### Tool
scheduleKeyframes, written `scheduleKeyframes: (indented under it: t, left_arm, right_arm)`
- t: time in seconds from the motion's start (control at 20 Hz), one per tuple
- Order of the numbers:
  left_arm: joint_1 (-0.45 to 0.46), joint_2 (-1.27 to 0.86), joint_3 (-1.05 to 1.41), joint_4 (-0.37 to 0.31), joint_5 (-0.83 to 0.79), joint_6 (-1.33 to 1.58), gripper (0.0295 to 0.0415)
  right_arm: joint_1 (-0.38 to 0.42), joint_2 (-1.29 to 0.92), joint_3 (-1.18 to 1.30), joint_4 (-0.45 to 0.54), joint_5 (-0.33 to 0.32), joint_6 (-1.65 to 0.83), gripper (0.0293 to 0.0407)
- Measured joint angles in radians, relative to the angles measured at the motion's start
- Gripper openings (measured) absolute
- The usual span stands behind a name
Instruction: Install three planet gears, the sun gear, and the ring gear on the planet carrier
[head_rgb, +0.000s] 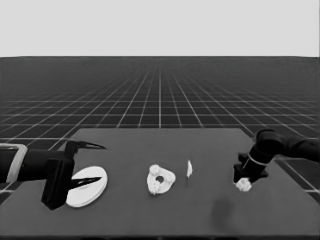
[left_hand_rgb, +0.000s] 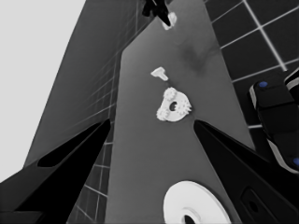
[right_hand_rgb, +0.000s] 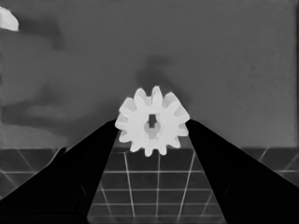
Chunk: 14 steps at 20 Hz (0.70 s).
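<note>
My right gripper (head_rgb: 243, 181) is over the table's right end, shut on a small toothed gear (right_hand_rgb: 152, 122) with a finger pressed against each side; the gear (head_rgb: 243, 185) shows white below the black fingers. The smaller round part (head_rgb: 163, 174) lies mid-table with three gears (head_rgb: 155, 169) seated around its hole. It also shows in the left wrist view (left_hand_rgb: 180, 116). The larger round part (head_rgb: 87, 187) lies flat at the left under my waiting left gripper (head_rgb: 102, 163), which is open and not holding it.
A thin white piece (head_rgb: 189, 169) stands just right of the smaller round part, between it and my right gripper. The right table edge runs close behind the held gear. Dark machinery with blue lights (left_hand_rgb: 275, 112) sits beyond the table's edge.
</note>
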Motion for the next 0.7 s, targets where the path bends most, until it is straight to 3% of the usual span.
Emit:
scheduleKeyframes:
  t: [0.05,0.1,0.2,0.3,0.5,0.6,0.7]
  left_arm:
    - [0.000,0.000,0.000,0.000,0.000,0.000,0.0385]
    - [0.000,0.000,0.000,0.000,0.000,0.000,0.0385]
    - [0.000,0.000,0.000,0.000,0.000,0.000,0.0385]
    - [0.000,0.000,0.000,0.000,0.000,0.000,0.0385]
    - [0.000,0.000,0.000,0.000,0.000,0.000,0.0385]
    - [0.000,0.000,0.000,0.000,0.000,0.000,0.0385]
    - [0.000,0.000,0.000,0.000,0.000,0.000,0.0385]
  right_arm:
    - [0.016,0.180,0.035,-0.029,-0.073,0.387,0.0310]
    - [0.026,0.515,-0.043,-0.021,-0.108,0.562,0.0310]
    - [0.030,0.852,-0.351,-0.006,-0.095,0.515,0.0310]
    - [0.030,0.963,-0.518,0.000,-0.083,0.444,0.0310]
    - [0.029,1.015,-0.611,0.003,-0.076,0.401,0.0310]
    - [-0.051,1.030,-0.660,-0.074,-0.053,0.371,0.0310]
    - [-0.079,1.037,-0.684,-0.099,-0.042,0.357,0.0310]
